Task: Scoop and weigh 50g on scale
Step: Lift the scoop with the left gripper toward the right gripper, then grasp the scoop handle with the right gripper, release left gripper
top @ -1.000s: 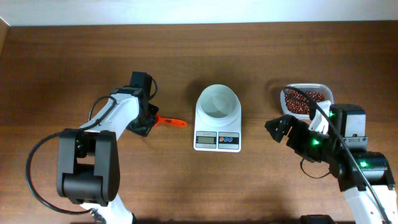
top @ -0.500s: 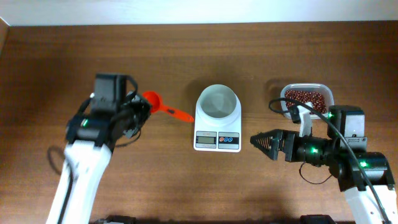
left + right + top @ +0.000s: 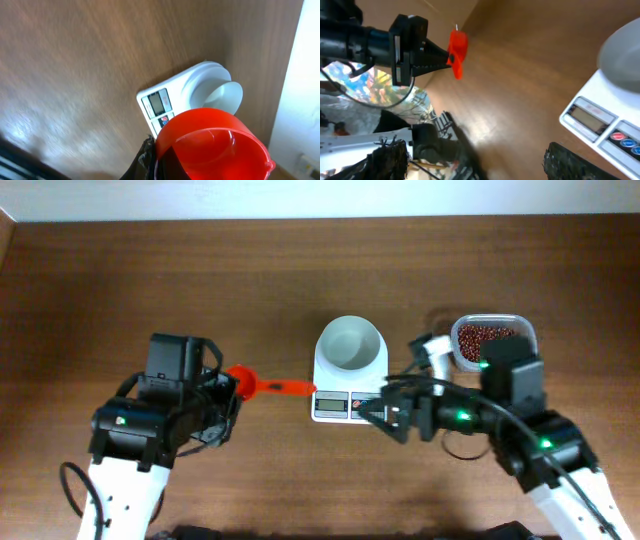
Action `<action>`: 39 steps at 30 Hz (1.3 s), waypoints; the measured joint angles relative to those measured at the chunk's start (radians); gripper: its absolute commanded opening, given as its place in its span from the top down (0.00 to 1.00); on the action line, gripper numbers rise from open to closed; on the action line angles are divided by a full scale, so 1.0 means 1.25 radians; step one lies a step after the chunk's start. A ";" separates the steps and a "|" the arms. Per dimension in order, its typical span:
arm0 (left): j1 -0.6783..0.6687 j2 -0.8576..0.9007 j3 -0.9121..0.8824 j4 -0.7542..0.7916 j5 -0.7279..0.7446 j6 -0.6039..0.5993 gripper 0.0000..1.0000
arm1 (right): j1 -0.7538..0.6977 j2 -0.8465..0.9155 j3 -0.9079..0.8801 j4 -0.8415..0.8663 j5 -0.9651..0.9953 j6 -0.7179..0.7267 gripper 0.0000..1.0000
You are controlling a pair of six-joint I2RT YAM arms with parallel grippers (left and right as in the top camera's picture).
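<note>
The white scale (image 3: 348, 402) stands mid-table with its round bowl (image 3: 349, 344) empty; in the left wrist view the scale (image 3: 161, 104) lies below. The 50g, dark reddish-brown beans (image 3: 488, 336), fill a clear tub at the right. My left gripper (image 3: 226, 387) is shut on the orange-red scoop (image 3: 268, 386), whose handle points right toward the scale. The empty scoop cup (image 3: 210, 147) fills the lower left wrist view. My right gripper (image 3: 384, 412) stands open at the scale's front right corner, nothing between its fingers (image 3: 572, 162). The right wrist view shows the scoop (image 3: 457, 49) and the scale (image 3: 602, 125).
The clear tub (image 3: 528, 332) sits just behind the right arm. A white wall runs along the table's far edge. Bare brown wood surrounds the scale. The left arm's body (image 3: 140, 440) covers the front left.
My left arm has swung forward, lifting the scoop and turning it level toward the scale. My right arm has reached left to the scale's front, its jaws slightly narrower.
</note>
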 measured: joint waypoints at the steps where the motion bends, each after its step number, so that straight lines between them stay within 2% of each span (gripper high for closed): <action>1: -0.007 0.000 0.000 0.000 0.000 -0.016 1.00 | 0.019 0.008 0.000 0.014 0.008 0.019 0.19; 4: -0.038 0.000 0.000 0.000 -0.008 -0.063 1.00 | 0.129 0.065 0.001 0.143 0.050 0.093 0.24; 10: -0.087 0.001 0.000 -0.013 -0.024 -0.102 1.00 | 0.230 0.161 0.000 0.220 0.124 0.207 0.28; 11: -0.094 0.001 0.000 -0.013 -0.025 -0.104 1.00 | 0.237 0.175 0.000 0.229 0.130 0.220 0.32; 14: -0.116 0.001 0.000 -0.017 -0.035 -0.107 1.00 | 0.248 0.199 0.000 0.264 0.142 0.257 0.42; 20: -0.156 0.001 0.000 -0.027 -0.059 -0.107 1.00 | 0.248 0.200 0.000 0.289 0.143 0.285 0.49; 26: -0.161 0.001 0.000 -0.027 -0.064 -0.107 1.00 | 0.248 0.200 0.000 0.294 0.134 0.337 0.65; 31: -0.161 0.001 0.000 -0.027 -0.066 -0.107 1.00 | 0.248 0.200 0.000 0.306 0.130 0.377 0.67; 36: -0.161 0.001 0.000 -0.027 -0.066 -0.107 1.00 | 0.248 0.200 0.000 0.309 0.119 0.393 0.77; 39: -0.161 0.001 0.000 -0.027 -0.066 -0.107 1.00 | 0.248 0.200 0.000 0.309 0.114 0.396 0.78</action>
